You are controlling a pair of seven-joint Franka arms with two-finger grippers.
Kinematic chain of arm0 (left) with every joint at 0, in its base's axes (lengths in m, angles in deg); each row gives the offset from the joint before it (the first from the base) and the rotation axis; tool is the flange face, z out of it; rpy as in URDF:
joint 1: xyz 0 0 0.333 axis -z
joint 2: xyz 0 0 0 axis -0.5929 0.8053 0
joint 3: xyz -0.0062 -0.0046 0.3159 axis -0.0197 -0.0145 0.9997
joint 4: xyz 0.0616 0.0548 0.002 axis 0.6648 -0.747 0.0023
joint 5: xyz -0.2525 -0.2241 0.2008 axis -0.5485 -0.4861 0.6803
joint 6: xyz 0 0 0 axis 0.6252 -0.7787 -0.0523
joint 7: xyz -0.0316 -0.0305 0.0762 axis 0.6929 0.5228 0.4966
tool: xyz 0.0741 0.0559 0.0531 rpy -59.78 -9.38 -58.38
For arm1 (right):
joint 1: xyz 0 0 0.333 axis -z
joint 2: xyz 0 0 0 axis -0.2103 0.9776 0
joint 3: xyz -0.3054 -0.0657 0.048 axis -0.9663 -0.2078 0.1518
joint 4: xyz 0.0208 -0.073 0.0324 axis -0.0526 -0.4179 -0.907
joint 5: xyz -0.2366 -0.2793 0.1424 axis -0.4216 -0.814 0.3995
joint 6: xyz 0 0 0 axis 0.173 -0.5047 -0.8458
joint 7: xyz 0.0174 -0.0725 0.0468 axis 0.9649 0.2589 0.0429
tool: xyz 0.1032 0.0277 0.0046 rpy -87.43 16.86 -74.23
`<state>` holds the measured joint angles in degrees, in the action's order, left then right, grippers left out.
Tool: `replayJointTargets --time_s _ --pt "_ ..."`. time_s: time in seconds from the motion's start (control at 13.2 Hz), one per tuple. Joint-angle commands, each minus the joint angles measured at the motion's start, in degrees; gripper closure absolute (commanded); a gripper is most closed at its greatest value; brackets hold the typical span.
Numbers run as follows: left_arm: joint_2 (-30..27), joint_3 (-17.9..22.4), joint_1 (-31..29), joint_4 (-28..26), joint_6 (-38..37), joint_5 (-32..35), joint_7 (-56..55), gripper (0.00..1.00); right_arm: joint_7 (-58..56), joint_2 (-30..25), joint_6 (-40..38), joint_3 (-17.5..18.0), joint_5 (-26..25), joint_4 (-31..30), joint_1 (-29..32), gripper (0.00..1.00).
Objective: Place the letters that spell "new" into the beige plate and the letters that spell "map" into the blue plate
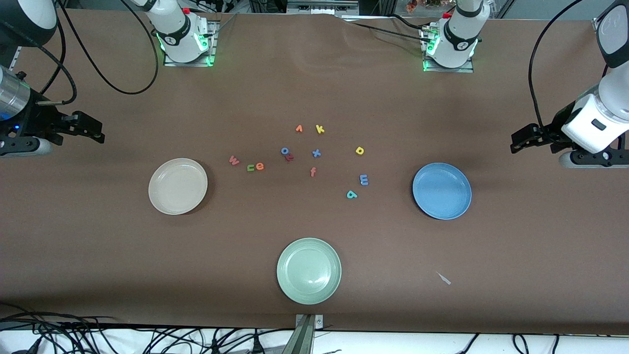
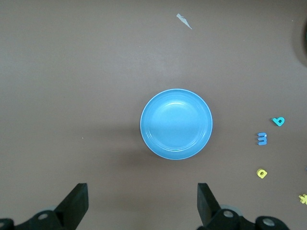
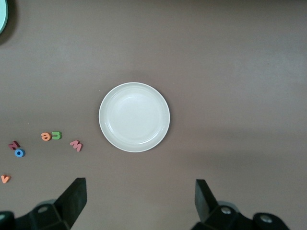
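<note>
The beige plate (image 1: 178, 186) (image 3: 134, 117) lies toward the right arm's end of the table. Beside it are the pinkish-red w (image 1: 234, 160) (image 3: 76, 145), green n (image 1: 251, 167) (image 3: 56, 135) and orange e (image 1: 259, 166) (image 3: 46, 136). The blue plate (image 1: 442, 191) (image 2: 176, 123) lies toward the left arm's end, with the yellow p (image 1: 359, 151) (image 2: 262, 173), blue m (image 1: 363, 180) (image 2: 261, 139) and teal a (image 1: 351, 194) (image 2: 278, 121) beside it. Both plates hold nothing. My left gripper (image 1: 520, 139) (image 2: 142, 199) hangs open over bare table at its end. My right gripper (image 1: 98, 132) (image 3: 140, 196) hangs open likewise.
A pale green plate (image 1: 308, 270) sits nearest the front camera. In the middle lie an orange v (image 1: 299, 129), yellow k (image 1: 320, 129), blue o (image 1: 284, 151), blue x (image 1: 316, 153) and pinkish-red f (image 1: 313, 172). A white scrap (image 1: 443, 278) lies near the front edge.
</note>
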<state>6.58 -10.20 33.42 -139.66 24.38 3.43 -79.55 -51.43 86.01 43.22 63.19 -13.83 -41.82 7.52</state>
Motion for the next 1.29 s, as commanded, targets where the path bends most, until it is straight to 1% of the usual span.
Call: replayJointTargets --time_s 0.0,1.21 --pt "0.8 -0.11 -0.05 1.64 -0.29 -0.48 -0.21 0.0 0.46 -1.39 0.27 -0.13 0.56 -1.45 0.05 0.0" --pt "0.8 -0.2 -0.05 1.73 -0.29 -0.57 -0.21 0.0 0.37 -1.04 0.19 -0.13 0.3 -0.75 0.14 0.0"
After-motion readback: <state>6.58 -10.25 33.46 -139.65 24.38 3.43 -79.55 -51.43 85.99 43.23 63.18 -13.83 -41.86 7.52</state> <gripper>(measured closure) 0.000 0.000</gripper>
